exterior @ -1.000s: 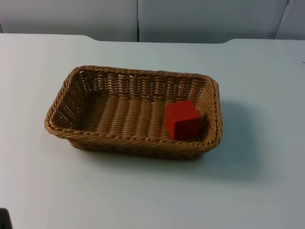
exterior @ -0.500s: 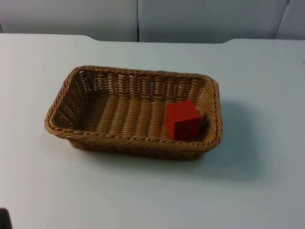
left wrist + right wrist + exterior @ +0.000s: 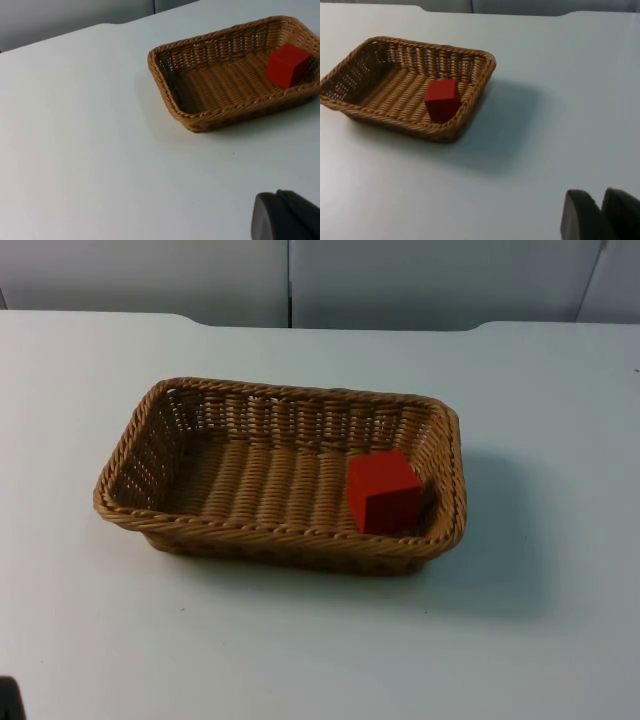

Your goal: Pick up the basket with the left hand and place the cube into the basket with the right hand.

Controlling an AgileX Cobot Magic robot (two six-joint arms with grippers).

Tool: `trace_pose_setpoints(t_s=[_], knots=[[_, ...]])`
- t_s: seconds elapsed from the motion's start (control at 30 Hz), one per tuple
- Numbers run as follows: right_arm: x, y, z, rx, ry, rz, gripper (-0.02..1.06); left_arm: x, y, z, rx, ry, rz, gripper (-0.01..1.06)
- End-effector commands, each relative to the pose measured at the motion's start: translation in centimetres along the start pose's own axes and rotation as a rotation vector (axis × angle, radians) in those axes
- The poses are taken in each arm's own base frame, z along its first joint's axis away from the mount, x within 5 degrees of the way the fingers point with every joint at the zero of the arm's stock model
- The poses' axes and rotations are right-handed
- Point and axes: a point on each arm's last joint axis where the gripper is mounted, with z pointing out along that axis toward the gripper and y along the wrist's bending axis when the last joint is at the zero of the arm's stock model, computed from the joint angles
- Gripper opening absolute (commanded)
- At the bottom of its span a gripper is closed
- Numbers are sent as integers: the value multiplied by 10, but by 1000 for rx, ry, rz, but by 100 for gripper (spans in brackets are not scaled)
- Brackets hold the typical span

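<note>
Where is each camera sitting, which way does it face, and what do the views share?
Top view: fixed above, looking down and forward over the table to the grey wall; basket central, cube inside.
Left wrist view: on the left arm, set back, facing the basket; a black fingertip of the left gripper shows.
Right wrist view: on the right arm, set back, facing the basket; right gripper fingertips show.
Shared: all three show the cube in the basket on the table.
</note>
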Motion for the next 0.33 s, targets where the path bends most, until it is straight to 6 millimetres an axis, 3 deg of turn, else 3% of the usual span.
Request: trace_pose_setpoints(t_s=[0.0,0.3], knots=[[0,0,1,50,-14,21,13,0,0,0,5,-15,-3,0],[0,2,2,276,-32,138,13,0,0,0,8,-16,-5,0]])
